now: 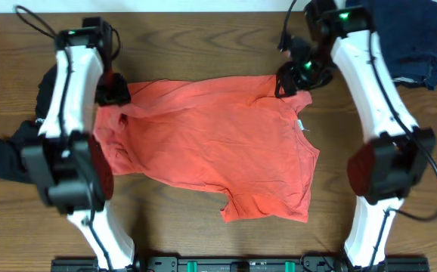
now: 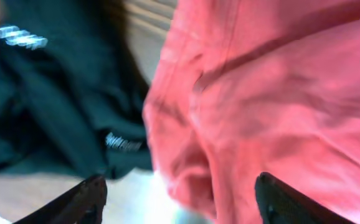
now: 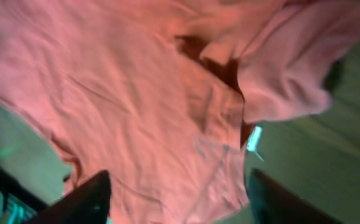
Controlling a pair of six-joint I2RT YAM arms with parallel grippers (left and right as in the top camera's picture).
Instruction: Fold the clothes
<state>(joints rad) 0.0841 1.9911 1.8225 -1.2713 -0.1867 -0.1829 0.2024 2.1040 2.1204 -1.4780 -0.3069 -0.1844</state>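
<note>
The coral-red T-shirt (image 1: 218, 143) lies spread and wrinkled on the wooden table, with no lettering showing. My left gripper (image 1: 115, 91) is at its far left corner. In the left wrist view its fingers (image 2: 180, 199) are open and hold nothing, over the shirt's bunched edge (image 2: 273, 99). My right gripper (image 1: 294, 75) is at the far right corner. Its fingers (image 3: 180, 199) are open over the shirt cloth (image 3: 130, 93), near a small white label (image 3: 253, 138). The limp black garment (image 1: 7, 155) lies at the left, partly hidden by the left arm; its white marks show in the left wrist view (image 2: 24, 37).
A dark navy pile of cloth (image 1: 415, 34) lies at the table's far right corner. Both arm bases stand at the near edge, left and right of the shirt. Bare wood (image 1: 203, 45) shows beyond the shirt.
</note>
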